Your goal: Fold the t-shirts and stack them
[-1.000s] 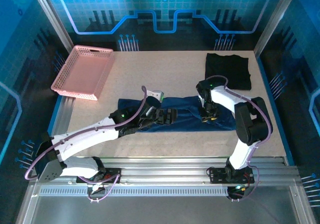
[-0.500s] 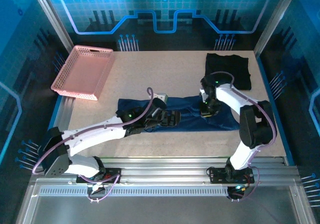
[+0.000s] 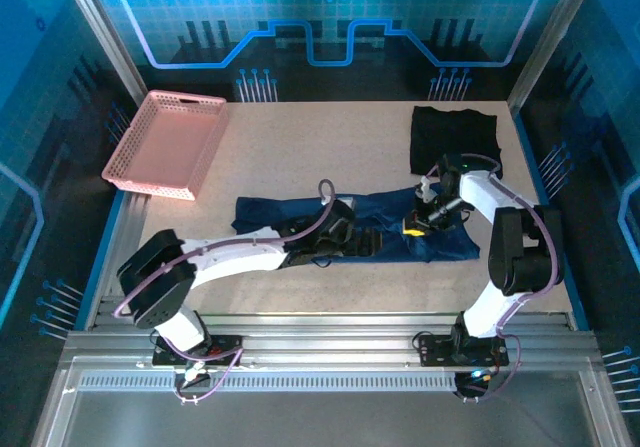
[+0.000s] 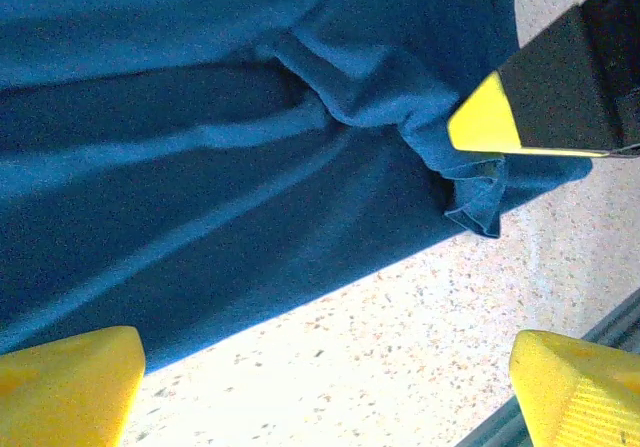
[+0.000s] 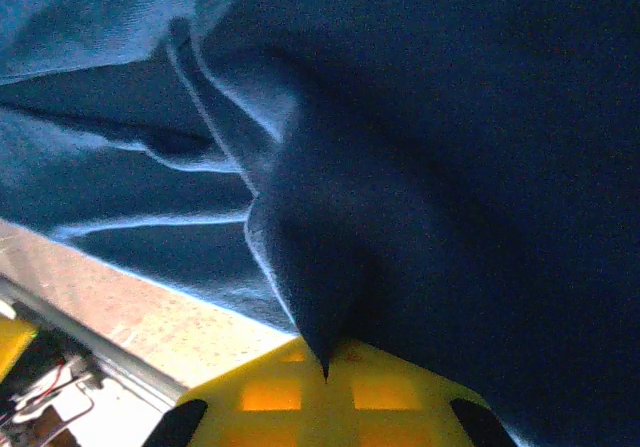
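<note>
The navy blue t-shirt [image 3: 270, 212] lies as a long crumpled band across the front of the table. The plain black t-shirt [image 3: 455, 139] rests folded square at the back right. My left gripper [image 3: 368, 240] hovers open over the navy shirt's front edge [image 4: 200, 167], its yellow fingertips [image 4: 65, 387] wide apart above cloth and bare table. My right gripper [image 3: 415, 225] is shut on a bunched fold of the navy shirt [image 5: 450, 117], the cloth pinched to a point against its yellow pad [image 5: 325, 392]. One finger of the right gripper [image 4: 540, 97] shows in the left wrist view, beside a puckered hem.
A pink perforated basket [image 3: 165, 145] stands at the back left. Speckled tabletop [image 3: 320, 147] lies between the basket and the black shirt. The table's metal front rail [image 3: 330, 327] runs just below the navy shirt.
My left arm has reached rightward along the navy shirt, bringing its gripper close to the right one. The right arm's elbow has swung outward while its gripper has closed on the cloth.
</note>
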Robot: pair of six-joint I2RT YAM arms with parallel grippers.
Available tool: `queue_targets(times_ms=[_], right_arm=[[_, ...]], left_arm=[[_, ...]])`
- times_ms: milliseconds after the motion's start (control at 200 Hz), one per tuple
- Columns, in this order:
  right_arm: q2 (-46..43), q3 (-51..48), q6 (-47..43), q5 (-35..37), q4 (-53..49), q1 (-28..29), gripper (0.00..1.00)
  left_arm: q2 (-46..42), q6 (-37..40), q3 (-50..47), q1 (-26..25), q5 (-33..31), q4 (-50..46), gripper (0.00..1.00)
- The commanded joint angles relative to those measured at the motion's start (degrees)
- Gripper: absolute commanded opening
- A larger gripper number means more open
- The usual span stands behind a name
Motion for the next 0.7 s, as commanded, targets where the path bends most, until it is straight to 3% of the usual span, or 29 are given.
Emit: queue_targets(times_ms=[0, 265, 305, 415, 545, 610, 695], right_arm=[[1.2, -1.1, 1.4, -7.2, 1.5, -0.3, 0.0], [3.0, -1.7, 2.8, -14.7, 2.2, -2.3, 0.02], [3.4, -1.2, 2.5, -13.0, 1.0, -2.3, 0.07], [2.4, -1.3, 3.1, -7.8, 0.1, -3.0, 0.34], [-4.9, -3.9, 7.9, 1.1, -0.1, -5.2, 0.47], [-9.4, -4.9, 10.0, 7.4, -1.8, -5.9, 0.48], [-12.9, -6.1, 11.1, 10.4, -3.5, -6.5, 0.48]], left_arm=[[2.4, -4.8, 2.9, -0.4, 4.3, 6.7, 0.94], [5.5, -6.3, 4.2, -0.4, 5.6, 9.4, 0.93], [5.7, -6.7, 4.1, -0.4, 5.4, 9.7, 0.93], [5.9, -6.5, 4.4, -0.5, 5.0, 9.5, 0.93], [7.1, -6.4, 5.6, -0.4, 5.5, 8.1, 0.93], [8.1, -7.0, 6.1, -0.4, 5.8, 7.9, 0.93], [9.5, -8.1, 7.0, -0.4, 5.9, 7.3, 0.91]])
